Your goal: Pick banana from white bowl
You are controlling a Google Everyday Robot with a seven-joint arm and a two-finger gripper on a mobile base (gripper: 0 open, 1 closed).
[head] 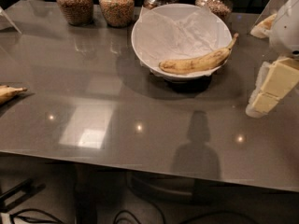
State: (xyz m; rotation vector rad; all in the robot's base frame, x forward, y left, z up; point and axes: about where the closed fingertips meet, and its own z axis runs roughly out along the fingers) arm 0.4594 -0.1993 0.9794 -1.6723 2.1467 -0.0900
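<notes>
The banana (196, 63), yellow with brown speckles, lies along the front right inside of the white bowl (140, 50). Its stem tip sticks up over the right rim. The bowl is lined with crumpled white paper and stands at the back middle of the grey table (140, 125). My gripper (257, 107), with cream-coloured fingers on a white arm, hangs at the right edge of the view. It is to the right of the bowl and a little in front of it, apart from the banana and holding nothing.
Several glass jars of brown grains (74, 3) stand in a row behind the bowl. The tip of another banana (9, 93) shows at the table's left edge. The pale yellowish thing at the far right is my gripper's other finger.
</notes>
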